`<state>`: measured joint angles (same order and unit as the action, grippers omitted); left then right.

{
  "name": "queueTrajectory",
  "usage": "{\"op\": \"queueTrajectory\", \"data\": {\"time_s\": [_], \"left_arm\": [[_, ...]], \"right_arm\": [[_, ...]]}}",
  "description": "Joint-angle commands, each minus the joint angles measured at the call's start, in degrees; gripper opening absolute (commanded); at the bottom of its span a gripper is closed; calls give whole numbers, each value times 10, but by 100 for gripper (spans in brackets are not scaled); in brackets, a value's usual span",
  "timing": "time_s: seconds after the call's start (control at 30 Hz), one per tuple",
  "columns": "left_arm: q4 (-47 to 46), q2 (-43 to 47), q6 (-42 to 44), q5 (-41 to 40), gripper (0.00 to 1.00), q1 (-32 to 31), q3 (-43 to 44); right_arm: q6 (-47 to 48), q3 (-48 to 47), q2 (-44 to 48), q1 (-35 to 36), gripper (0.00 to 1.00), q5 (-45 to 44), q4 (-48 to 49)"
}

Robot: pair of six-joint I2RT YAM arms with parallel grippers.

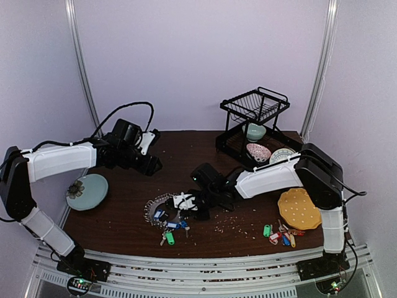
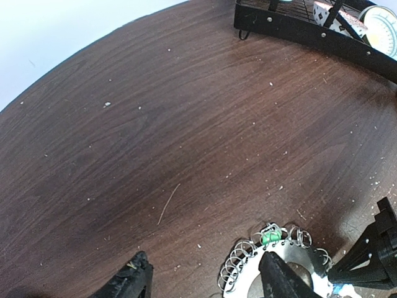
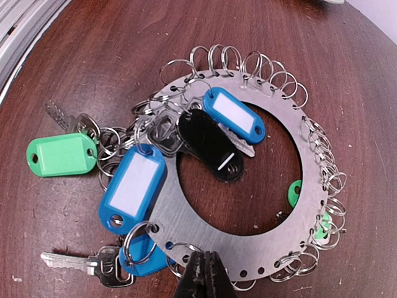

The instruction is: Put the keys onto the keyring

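Lilac walls back a dark wooden table (image 1: 124,226) scattered with crumbs. The keyring (image 3: 248,239) lies flat at the lower centre of the top view, a silver disc with small loops (image 3: 273,81) all round its edge. Blue (image 3: 133,186), green (image 3: 62,155) and black (image 3: 208,146) tags are bunched on its front side.

The right gripper (image 3: 205,273) has its fingers pressed together at the ring's near rim, at the bottom of the wrist view. Whether the metal is pinched between them or they merely rest on it cannot be told. The left gripper (image 2: 208,273) hangs above the table at the upper left of the top view, spread wide and holding nothing, with the ring's far edge between its fingers in its own view.

More keys (image 1: 282,234) lie loose at the lower right of the top view, just below a yellow plate (image 1: 299,208) and well apart from the ring.

The step in hand looks like securing the ring. To do it well, grip bare rim between two loops, not a loop itself, or the disc will swivel. Keep it low and level so the hanging tags do not swing. The left side of the ring has free loops, so turn that side towards the loose keys.
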<state>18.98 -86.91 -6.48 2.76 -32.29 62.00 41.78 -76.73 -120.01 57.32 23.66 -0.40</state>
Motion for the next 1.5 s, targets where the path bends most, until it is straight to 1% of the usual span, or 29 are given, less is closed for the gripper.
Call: {"op": "queueTrajectory", "data": {"time_s": [0.0, 0.03, 0.07, 0.1, 0.17, 0.2, 0.27, 0.33, 0.37, 0.4, 0.43, 0.5, 0.6, 0.67, 0.73, 0.83, 0.97, 1.0, 1.1, 1.17, 1.3, 1.37, 1.4, 1.47], "left_arm": [[-23, 4, 1, 2, 62, 4, -6], [-23, 4, 1, 2, 62, 4, -6], [-23, 4, 1, 2, 62, 4, -6], [-24, 5, 1, 1, 62, 4, -6], [-24, 6, 1, 1, 62, 5, -6], [-24, 6, 1, 1, 62, 4, -6], [-23, 7, 2, -3, 62, 5, -7], [-23, 11, 3, -7, 62, 5, -7], [-24, 14, 2, -2, 62, 7, -7], [-26, 18, 0, 5, 62, 10, -8], [-27, 20, -1, 12, 63, 14, -8], [-28, 24, -3, 16, 63, 21, -8], [-29, 28, -4, 8, 63, 23, -11], [-29, 28, -6, 10, 63, 22, -13], [-28, 27, -7, 15, 63, 22, -13], [-26, 28, -7, 17, 63, 22, -13], [-27, 28, -7, 16, 63, 22, -14], [-27, 28, -6, 16, 63, 22, -13], [-26, 26, -7, 15, 63, 23, -13], [-26, 25, -7, 16, 63, 22, -13], [-26, 25, -7, 15, 63, 22, -14], [-25, 27, -6, 13, 63, 22, -14], [-26, 28, -6, 12, 63, 23, -14], [-25, 29, -6, 11, 63, 23, -14]], "right_arm": [[1, -5, 5, 4, 0, 2, -44], [0, -4, 7, 4, 3, 2, -47], [-3, -3, 9, 4, 8, 1, -48], [-10, -5, 11, 4, 11, 1, -49], [-34, -21, 16, -1, 11, 14, -58], [-38, -41, 16, -6, 11, 41, -82], [-17, -99, 8, -17, 13, 118, -184], [18, -158, -6, -26, 17, 155, -299], [37, -179, -13, -30, 19, 168, -341], [45, -191, -18, -35, 21, 175, -367], [44, -197, -24, -37, 23, 171, -373], [20, -203, -38, -38, 24, 161, -354], [-54, -245, -70, -39, 27, 152, -344], [-136, -279, -92, -42, 25, 141, -347], [-226, -283, -98, -54, 22, 152, -336], [-351, -210, -60, -61, 20, 154, -263], [-470, -58, 20, -51, 20, 147, -104], [-505, -32, 33, -51, 21, 141, -70], [-606, 26, 47, -50, 21, 126, 21], [-634, 35, 38, -50, 21, 144, 40], [-658, 35, 22, -46, 20, 151, 69], [-666, 27, 13, -46, 14, 140, 62], [-666, 22, 8, -45, 12, 138, 58], [-666, 18, 2, -45, 12, 143, 56]]}}
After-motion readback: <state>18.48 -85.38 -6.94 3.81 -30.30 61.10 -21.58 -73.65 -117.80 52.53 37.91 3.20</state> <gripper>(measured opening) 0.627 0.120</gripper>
